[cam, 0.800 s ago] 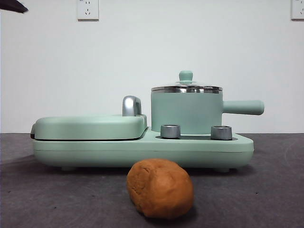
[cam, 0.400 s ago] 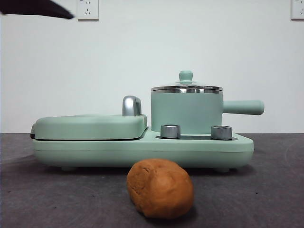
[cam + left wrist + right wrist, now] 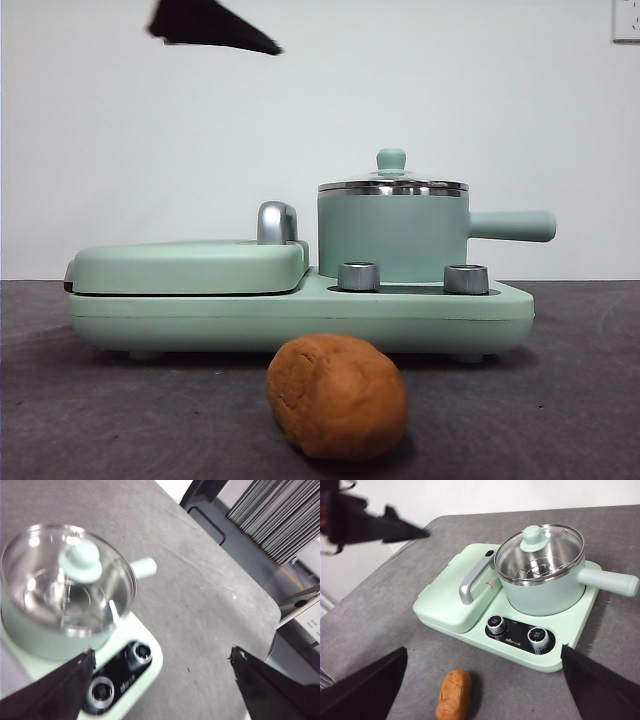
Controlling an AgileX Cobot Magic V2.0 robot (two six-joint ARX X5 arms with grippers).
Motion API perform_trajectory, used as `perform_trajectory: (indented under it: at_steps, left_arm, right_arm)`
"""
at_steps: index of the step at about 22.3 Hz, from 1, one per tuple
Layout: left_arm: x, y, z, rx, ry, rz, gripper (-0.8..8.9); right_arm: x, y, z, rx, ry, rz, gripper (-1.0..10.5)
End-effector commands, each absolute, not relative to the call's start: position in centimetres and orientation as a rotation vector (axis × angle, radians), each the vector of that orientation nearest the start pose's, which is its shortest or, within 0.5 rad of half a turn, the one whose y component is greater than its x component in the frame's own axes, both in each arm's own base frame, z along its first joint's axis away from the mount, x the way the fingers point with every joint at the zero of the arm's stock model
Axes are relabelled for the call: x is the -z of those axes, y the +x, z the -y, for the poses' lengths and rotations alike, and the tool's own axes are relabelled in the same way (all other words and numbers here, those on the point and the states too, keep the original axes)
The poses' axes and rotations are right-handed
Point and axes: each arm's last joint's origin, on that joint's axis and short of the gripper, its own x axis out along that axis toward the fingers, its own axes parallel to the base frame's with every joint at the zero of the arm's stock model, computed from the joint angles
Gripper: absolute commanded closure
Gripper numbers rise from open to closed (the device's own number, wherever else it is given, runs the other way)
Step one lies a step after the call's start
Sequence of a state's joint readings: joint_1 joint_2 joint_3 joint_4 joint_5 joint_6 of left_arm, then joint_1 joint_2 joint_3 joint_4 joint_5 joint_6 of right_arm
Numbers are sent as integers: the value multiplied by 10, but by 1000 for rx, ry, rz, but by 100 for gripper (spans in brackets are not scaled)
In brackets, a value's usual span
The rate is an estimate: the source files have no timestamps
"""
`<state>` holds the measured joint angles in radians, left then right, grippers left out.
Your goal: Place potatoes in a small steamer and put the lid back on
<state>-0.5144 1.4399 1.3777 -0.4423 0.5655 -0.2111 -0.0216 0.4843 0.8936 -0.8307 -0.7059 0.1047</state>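
- My left claw (image 3: 160, 690): jaws spread wide, nothing between them. It hangs high over the small mint-green cylindrical steamer pot (image 3: 45, 630), looking down on the knob. In the front view it shows only as a dark wedge near the top.
- My right claw (image 3: 482, 690): jaws wide apart too, empty, hovering above the near edge of the grey surface (image 3: 380, 615), with the whole appliance in sight.
- Round glass lid (image 3: 392, 186) with steel rim and small mint-green knob (image 3: 80, 561): seated flat on the steamer, closed. Through the glass I see a steel rack and no food.
- Orange-brown egg-shaped potato (image 3: 338, 396), matte and a little lumpy: lying on the surface in front of the pale-green cooker base (image 3: 300, 310), apart from it, near the two steel dials (image 3: 495, 625).
- Flat mint-green griddle cover (image 3: 190, 266) with chrome handle (image 3: 470, 582): beside the pot, shut; not part of this job.
- Step in hand, as I judge it: the opening one, getting the lid off. Nothing is grasped yet, the potato is untouched.
- Next move calls for: lowering my left claw straight onto the knob, jaws either side of it, closing gently, lifting level so the rim clears the pot, then setting the lid aside on bare surface.
- Caution: the knob is small and rounded; an off-centre pinch could slip. The straight side handle (image 3: 512, 225) sticks out, so keep the approach clear of it.
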Motion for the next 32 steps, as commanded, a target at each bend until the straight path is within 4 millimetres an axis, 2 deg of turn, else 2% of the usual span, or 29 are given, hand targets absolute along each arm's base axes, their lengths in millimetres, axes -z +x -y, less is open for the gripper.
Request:
perform_trajectory:
  at_steps: [1,8,12,16,20,24,26,29,32]
  left_arm:
    - [-375,284,189,999,-131,-625,371]
    - [-372,329,245,871,112,-668,372]
    - [-357,360,273,822,189,-654,377]
    - [-335,382,289,824,197,-618,377]
    - [-318,389,295,807,210,-642,378]
    - [-309,389,300,816,231,-671,379]
    - [-308,388,301,819,235,-674,384]
    - [-307,386,303,834,264,-668,442]
    - [-306,385,304,834,266,-678,444]
  right_arm:
    - [-347,69,-17,-657,246,-420,458]
    - [-347,69,-17,-657,246,-420,458]
    - [-347,69,-17,-657,246,-420,458]
    - [-347,69,-17,-657,246,-420,458]
    - [-347,69,-17,-657,246,-420,458]
    - [-347,69,-17,-656,246,-420,458]
    - [-347,69,-17,-656,246,-420,458]
    - [-347,69,-17,-656,246,-420,458]
    - [-347,69,-17,-656,246,-420,458]
